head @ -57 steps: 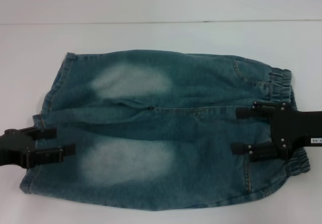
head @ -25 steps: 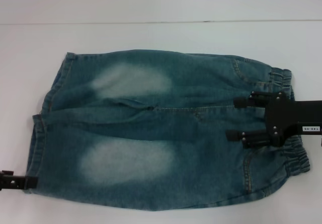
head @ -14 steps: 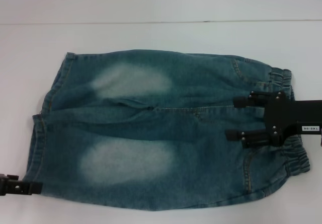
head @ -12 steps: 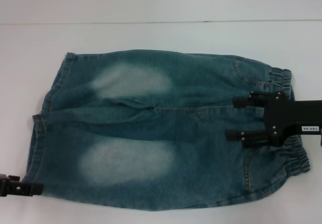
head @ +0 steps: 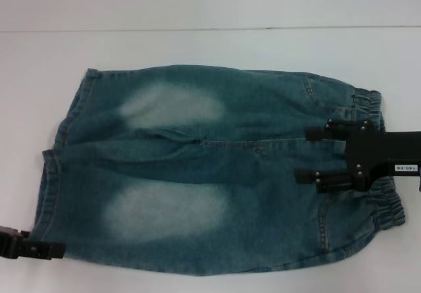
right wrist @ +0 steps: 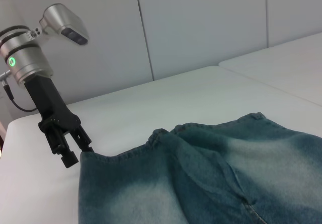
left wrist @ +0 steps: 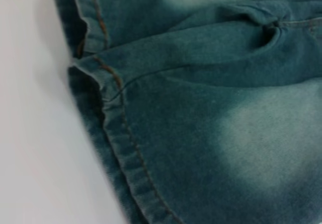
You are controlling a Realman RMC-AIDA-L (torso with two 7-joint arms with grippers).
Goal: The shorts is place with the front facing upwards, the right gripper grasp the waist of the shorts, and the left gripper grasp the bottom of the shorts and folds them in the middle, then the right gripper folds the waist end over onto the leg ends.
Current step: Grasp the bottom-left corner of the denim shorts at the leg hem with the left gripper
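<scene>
The shorts [head: 263, 108] lie flat with the front up, the ruched waist [head: 388, 211] to the right and the leg ends [head: 49, 194] to the left. My right gripper [head: 301, 155] hovers over the waist end, open, fingers spread above the denim with nothing held. The left gripper [head: 58, 251] sits at the near left corner of the shorts. Only one finger shows in the head view. In the right wrist view the left gripper [right wrist: 79, 153] is open, its tips right beside the hem corner [right wrist: 90, 156]. The left wrist view shows the stitched hems [left wrist: 115, 133] close up.
A white table [head: 197, 43] carries the shorts, with bare surface behind them and to the left. Its back edge [head: 210, 28] meets a pale panelled wall [right wrist: 201, 22]. The shorts' near edge lies close to the bottom of the head view.
The left gripper left its spot over the leg hems, dropped to the near left corner, and now edges right toward the hem corner. My right gripper shifted slightly over the waist, then held still.
</scene>
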